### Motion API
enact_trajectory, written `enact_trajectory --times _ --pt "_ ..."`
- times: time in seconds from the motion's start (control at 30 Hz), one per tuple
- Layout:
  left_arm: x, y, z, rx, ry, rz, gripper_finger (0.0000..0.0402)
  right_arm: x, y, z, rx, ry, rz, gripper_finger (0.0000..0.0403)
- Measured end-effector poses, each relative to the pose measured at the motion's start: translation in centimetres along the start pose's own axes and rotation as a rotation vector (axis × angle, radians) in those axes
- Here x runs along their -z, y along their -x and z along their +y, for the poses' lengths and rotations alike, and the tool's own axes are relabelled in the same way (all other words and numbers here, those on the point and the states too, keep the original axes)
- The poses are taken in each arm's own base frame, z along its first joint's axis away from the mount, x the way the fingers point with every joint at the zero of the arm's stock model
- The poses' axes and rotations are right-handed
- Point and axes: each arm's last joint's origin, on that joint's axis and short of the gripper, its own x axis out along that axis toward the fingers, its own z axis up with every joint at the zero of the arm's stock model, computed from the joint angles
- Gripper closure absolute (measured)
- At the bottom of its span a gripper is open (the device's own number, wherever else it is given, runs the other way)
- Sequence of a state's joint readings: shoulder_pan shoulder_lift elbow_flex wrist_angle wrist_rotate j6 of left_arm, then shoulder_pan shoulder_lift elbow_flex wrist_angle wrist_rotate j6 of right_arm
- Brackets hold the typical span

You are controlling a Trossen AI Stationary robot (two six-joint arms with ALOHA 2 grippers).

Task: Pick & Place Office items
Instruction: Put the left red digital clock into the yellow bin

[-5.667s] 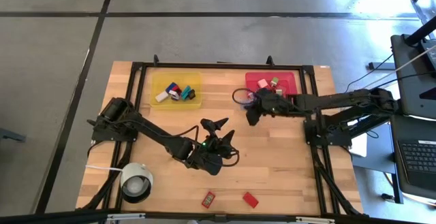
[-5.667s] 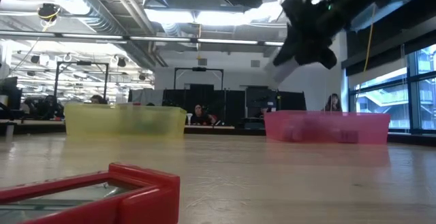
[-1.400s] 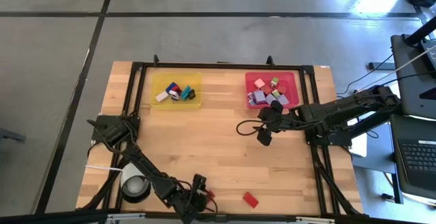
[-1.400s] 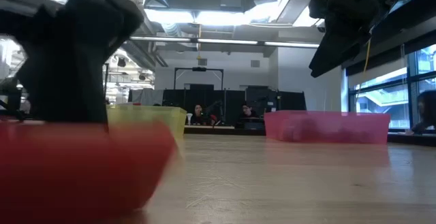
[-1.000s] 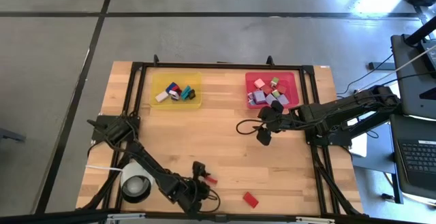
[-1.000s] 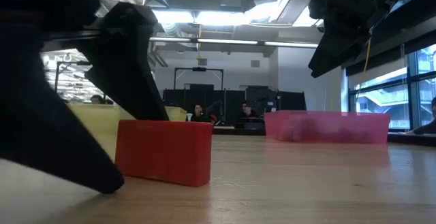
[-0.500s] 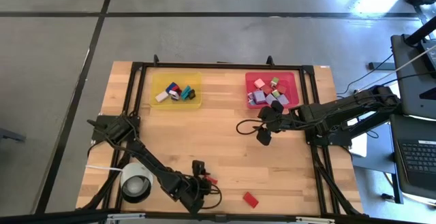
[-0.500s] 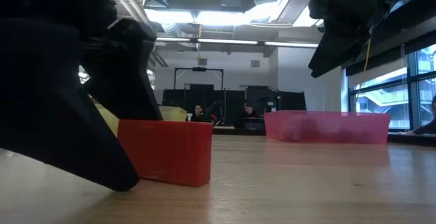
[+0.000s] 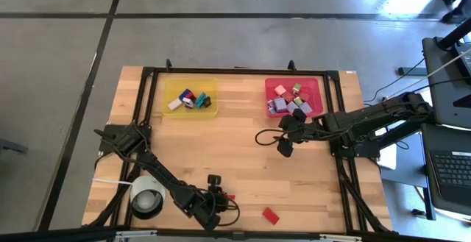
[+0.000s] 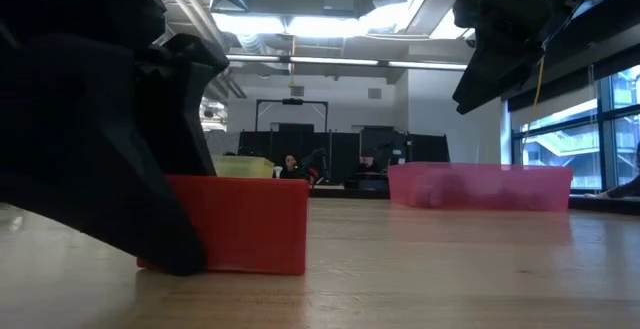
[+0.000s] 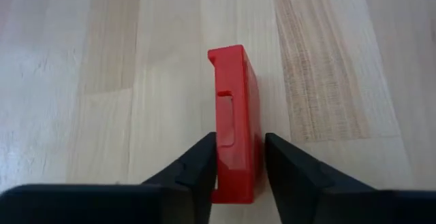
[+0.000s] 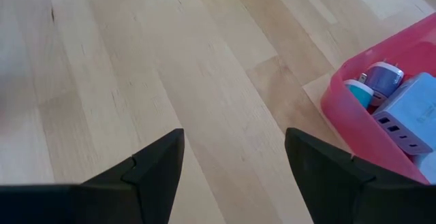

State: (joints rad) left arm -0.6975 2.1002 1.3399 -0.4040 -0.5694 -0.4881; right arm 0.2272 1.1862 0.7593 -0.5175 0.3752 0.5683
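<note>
Though from above it is half hidden, the left claw pinches the red block while the right claw gapes empty.

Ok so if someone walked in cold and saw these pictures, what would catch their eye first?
Probably the red block standing on edge near the table's front edge, with the left gripper and its fingers pressed against both its sides. Next, the yellow tray and the red tray at the back, each holding small coloured pieces, with the right gripper hovering open just before the red one.
</note>
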Motion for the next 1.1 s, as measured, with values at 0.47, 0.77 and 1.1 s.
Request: enact_trajectory --times 0.47,0.77,1.1 --pt "-3.2 3.2 5.7 -0.123 0.422 -0.061 0.0340 0.1 0.0 0.1 -0.037 -0.018 0.027 0.0145" --pt "-4.7 6.7 17.1 -0.520 0.489 -0.052 0.0335 0.1 0.0 0.1 -0.042 0.008 0.028 0.0145" --pt "-2.0 5.8 30.0 -0.690 0.693 0.328 0.0334 0.1 0.0 0.1 -0.043 0.048 0.027 0.0145"
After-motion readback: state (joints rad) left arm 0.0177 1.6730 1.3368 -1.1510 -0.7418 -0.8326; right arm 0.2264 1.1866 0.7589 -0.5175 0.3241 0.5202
